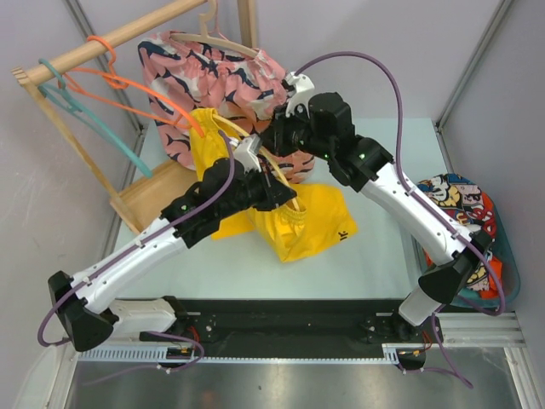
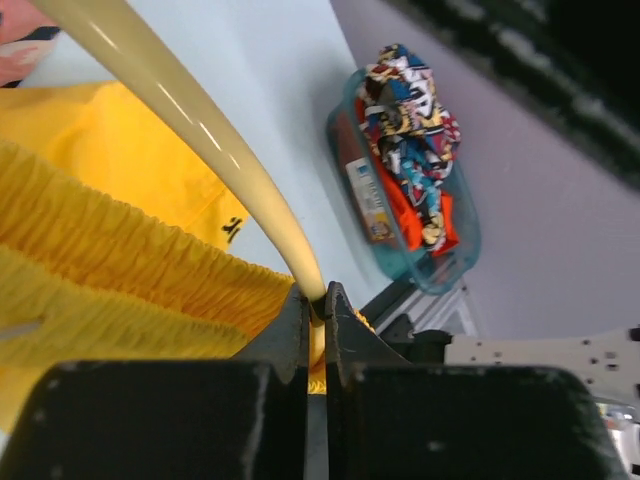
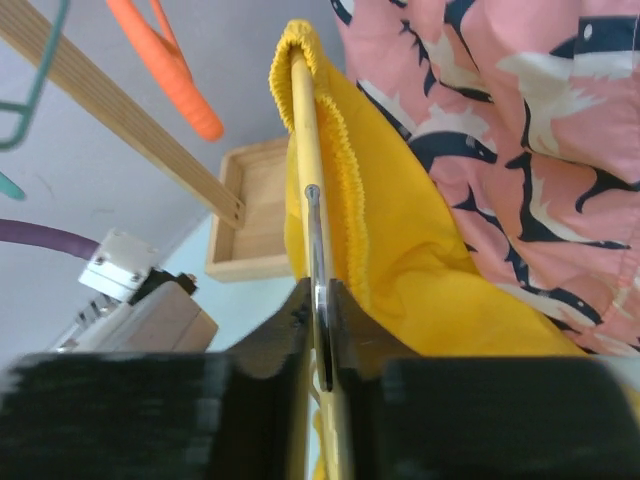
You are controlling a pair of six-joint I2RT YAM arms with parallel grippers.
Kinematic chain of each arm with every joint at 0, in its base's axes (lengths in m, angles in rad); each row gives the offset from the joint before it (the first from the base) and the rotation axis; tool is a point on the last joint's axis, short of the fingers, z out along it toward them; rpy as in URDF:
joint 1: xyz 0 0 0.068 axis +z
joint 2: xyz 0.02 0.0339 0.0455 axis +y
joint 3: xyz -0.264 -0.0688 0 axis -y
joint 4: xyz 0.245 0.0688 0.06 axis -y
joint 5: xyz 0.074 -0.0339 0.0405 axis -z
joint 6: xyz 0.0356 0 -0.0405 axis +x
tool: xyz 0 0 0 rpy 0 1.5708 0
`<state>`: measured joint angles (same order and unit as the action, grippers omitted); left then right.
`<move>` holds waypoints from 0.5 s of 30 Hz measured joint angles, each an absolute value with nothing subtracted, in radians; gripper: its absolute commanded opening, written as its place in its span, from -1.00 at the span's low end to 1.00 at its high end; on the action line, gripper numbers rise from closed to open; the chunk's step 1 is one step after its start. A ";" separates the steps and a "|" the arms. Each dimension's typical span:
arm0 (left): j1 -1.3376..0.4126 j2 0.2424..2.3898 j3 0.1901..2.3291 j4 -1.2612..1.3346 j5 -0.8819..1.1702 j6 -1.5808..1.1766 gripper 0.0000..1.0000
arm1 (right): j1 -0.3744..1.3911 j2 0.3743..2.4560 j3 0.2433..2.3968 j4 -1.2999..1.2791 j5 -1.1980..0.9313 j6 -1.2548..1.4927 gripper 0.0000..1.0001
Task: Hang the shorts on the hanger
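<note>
1. Top view.
   - Both arms reaching in to meet over the middle of the surface (image 1: 383, 256). Left arm low and stretched out from the near left corner. Right arm bent over from the near right, wrist further back.
   - Left fingers (image 1: 277, 194) and right fingers (image 1: 279, 136) near each other, both on the hanger.
   - Part of the yellow fabric lifted toward the wooden rack (image 1: 111, 38), the rest slumped on the surface just right of the left wrist.
   - Only a pale sliver of the hanger (image 1: 238, 132) visible against the raised fabric, with the pink shorts (image 1: 221, 77) hung behind.
2. Left wrist view.
   - Left fingers (image 2: 300, 320) pressed together, pinching the lower end of the hanger (image 2: 200, 130).
   - Curved arm of the hanger sweeping up and away to the upper left.
   - Ruched waistband of the shorts (image 2: 100, 260) lying left of the fingers, under that curve.
   - Off to the right, a teal bin (image 2: 455, 250) holding a cartoon-print garment (image 2: 410, 140).
3. Right wrist view.
   - Right fingers (image 3: 305, 310) clamped on the thin shaft of the hanger (image 3: 306, 150), its long axis running straight ahead.
   - Far tip already capped by the waistband. Remaining shorts (image 3: 400, 220) draped to the right of the shaft, with an orange hanger (image 3: 170, 70) to the left.
   - Probably hinges on drawing the waistband along that axis toward the end held by the left fingers.
</note>
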<state>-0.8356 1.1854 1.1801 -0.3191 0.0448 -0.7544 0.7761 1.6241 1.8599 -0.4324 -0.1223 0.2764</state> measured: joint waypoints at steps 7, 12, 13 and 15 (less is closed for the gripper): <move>-0.813 1.215 1.302 -0.351 0.082 -0.818 -0.99 | 0.754 1.623 1.864 -0.332 -0.089 0.260 1.00; -0.776 1.286 1.412 -0.363 0.101 -0.831 -0.99 | 0.713 1.586 1.864 -0.286 -0.078 0.262 1.00; -0.768 1.300 1.433 -0.365 0.102 -0.833 -0.99 | 0.702 1.575 1.864 -0.281 -0.075 0.262 0.99; -0.742 1.342 1.493 -0.371 0.112 -0.840 -0.99 | 0.669 1.545 1.864 -0.264 -0.060 0.262 0.99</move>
